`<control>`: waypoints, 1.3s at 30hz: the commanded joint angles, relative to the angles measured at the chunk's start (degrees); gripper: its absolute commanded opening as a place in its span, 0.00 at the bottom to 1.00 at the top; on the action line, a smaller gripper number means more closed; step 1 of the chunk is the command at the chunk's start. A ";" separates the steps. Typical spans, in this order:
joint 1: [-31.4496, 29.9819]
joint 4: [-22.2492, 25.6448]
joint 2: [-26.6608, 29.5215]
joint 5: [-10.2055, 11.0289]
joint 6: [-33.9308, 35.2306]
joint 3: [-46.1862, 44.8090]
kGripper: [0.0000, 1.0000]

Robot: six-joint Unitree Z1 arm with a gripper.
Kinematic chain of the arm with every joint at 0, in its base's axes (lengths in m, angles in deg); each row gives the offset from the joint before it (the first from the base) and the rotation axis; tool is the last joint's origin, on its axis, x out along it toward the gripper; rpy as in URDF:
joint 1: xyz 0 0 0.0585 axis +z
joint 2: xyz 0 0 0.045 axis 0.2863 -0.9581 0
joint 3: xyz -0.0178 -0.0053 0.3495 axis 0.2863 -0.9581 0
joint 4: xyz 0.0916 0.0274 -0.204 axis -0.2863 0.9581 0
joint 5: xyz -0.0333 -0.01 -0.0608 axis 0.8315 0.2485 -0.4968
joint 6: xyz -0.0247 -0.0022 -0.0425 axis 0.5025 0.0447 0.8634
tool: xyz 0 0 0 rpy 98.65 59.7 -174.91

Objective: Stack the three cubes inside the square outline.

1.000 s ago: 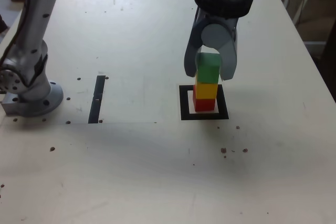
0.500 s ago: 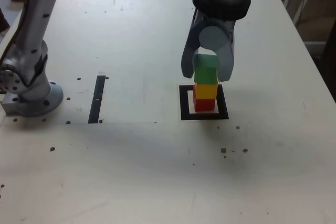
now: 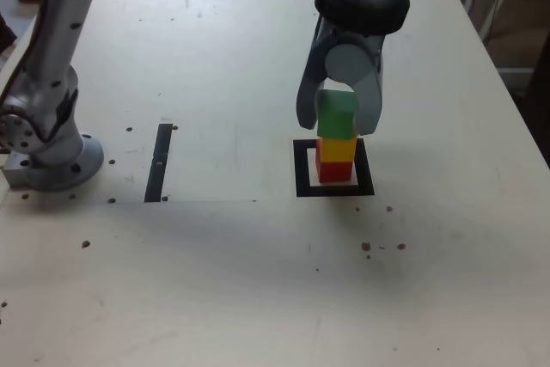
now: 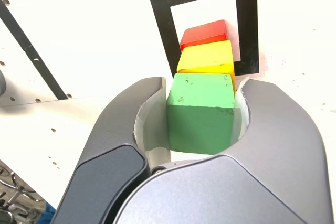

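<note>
The three cubes stand as one tower inside the square outline [image 3: 302, 169] [image 4: 160, 24]. The red cube [image 3: 335, 171] [image 4: 205, 32] is at the bottom, the yellow cube [image 3: 336, 149] [image 4: 206, 59] on it, and the green cube [image 3: 338, 115] [image 4: 202, 114] on top. My gripper [image 3: 338, 125] [image 4: 203, 85] comes down from above and straddles the green cube. It is closed on the cube: the wrist view shows the finger pads against both its sides.
A narrow black strip [image 3: 159, 162] [image 4: 31, 56] lies on the pale table towards the exterior view's left. The arm's grey base [image 3: 47, 156] is bolted at the left edge. Small dark specks [image 3: 367, 247] dot the table in front of the outline.
The green cube has come down a little onto the yellow one. The fingers are still closed on it.
</note>
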 commanded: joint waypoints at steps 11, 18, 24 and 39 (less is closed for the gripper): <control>0.13 -1.38 -0.31 0.42 -0.19 -0.35 0.53; 0.09 -1.60 -0.18 0.38 -0.06 -1.41 0.83; 0.10 -1.42 0.42 1.11 0.16 -1.41 0.94; 0.11 1.12 10.55 2.72 0.58 -4.14 0.99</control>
